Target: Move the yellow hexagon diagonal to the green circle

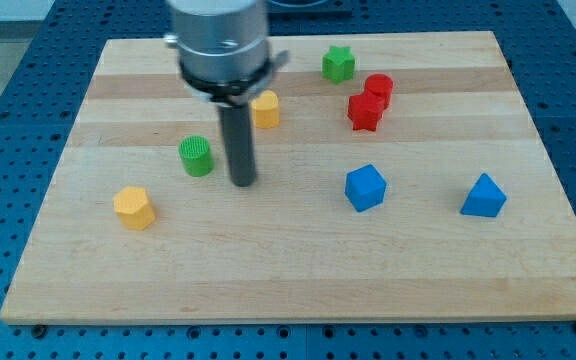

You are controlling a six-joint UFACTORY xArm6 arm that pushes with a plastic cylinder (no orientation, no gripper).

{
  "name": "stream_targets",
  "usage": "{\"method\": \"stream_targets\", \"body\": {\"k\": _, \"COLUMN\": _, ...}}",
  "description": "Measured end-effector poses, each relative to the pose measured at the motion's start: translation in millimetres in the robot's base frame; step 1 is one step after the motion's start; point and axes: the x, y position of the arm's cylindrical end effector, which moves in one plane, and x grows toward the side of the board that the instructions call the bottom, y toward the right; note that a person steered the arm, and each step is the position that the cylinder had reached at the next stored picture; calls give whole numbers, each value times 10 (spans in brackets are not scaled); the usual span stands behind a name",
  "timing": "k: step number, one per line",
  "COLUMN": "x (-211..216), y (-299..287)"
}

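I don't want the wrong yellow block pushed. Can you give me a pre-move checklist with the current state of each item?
1. Target identified: ok. The yellow hexagon lies at the view's lower left; a second yellow block sits behind the rod.
2. Green circle located: ok, up and to the right of the hexagon.
3. My tip touching the hexagon: not ok; it stands apart, just right of the circle.
4. Tip clear of the circle: ok, a small gap shows.
5. Hexagon already diagonal to the circle: cannot tell whether it is close enough.
6. Other blocks clear of the hexagon: ok.
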Motion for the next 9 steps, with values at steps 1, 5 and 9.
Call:
{"method": "stream_targets", "body": {"k": 1, "x": -164, "y": -617}}
{"method": "stream_targets", "body": {"k": 5, "x": 409, "y": -1160}}
{"method": "stream_targets", "body": {"k": 9, "x": 650, "y": -502}}
